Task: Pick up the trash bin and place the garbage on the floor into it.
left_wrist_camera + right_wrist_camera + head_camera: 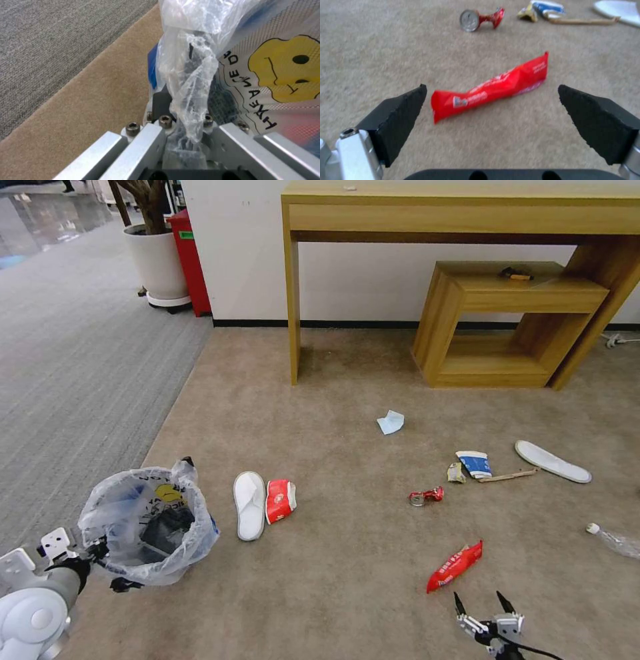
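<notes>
Trash bin (pixel 148 527) gripped by left end effector (pixel 100 553), right end effector (pixel 481 601) wide open

floor (pixel 347 553): beige carpet | landmark: crushed can (pixel 425 496) | beside it, toward the desk: paper cup (pixel 475 463), stick (pixel 507 475) | beyond those: slipper (pixel 552 461) | nearer the robot: long red wrapper (pixel 455 565) | well left: second slipper (pixel 249 505) touching red pack (pixel 280 500)

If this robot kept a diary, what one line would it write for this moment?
left end effector: shut on trash bin rim | right end effector: open, near red wrapper | floor: litter scattered
</notes>
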Controlling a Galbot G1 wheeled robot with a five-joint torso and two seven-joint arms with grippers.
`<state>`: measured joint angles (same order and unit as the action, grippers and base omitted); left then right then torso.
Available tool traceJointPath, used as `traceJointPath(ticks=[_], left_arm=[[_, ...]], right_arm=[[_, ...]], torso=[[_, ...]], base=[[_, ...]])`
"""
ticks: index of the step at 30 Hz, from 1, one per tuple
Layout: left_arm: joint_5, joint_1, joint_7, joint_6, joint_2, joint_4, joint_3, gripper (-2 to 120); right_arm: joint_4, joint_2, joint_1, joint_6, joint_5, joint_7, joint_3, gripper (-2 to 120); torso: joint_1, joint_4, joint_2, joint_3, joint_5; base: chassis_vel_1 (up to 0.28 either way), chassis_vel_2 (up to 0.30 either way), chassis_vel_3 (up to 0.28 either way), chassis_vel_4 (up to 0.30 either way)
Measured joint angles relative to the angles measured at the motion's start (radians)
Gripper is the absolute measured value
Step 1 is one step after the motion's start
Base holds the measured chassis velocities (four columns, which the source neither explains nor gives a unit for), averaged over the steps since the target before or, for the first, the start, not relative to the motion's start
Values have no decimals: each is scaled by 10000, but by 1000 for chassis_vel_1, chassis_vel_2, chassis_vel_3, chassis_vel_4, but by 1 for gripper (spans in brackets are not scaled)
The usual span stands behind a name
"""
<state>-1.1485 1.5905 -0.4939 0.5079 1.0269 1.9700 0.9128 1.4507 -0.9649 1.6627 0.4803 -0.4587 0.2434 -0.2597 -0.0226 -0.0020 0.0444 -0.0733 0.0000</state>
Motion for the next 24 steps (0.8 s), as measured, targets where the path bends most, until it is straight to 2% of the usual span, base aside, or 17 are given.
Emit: traceJointPath(ticks=[11,24], left_arm=[[-38,40,-22,-1,3,141,-28,0],[-103,49,-46,-1,16,313,-44,0]], right_arm=[[-570,-87,-848,-144,-161,-224,1051,100],[-1197,-268,-1661,-343,-282,-124,1718,99]], torso=[[0,1,0,0,-1],[-1,1,0,0,0]], base=[[0,0,0,0],[0,0,0,0]])
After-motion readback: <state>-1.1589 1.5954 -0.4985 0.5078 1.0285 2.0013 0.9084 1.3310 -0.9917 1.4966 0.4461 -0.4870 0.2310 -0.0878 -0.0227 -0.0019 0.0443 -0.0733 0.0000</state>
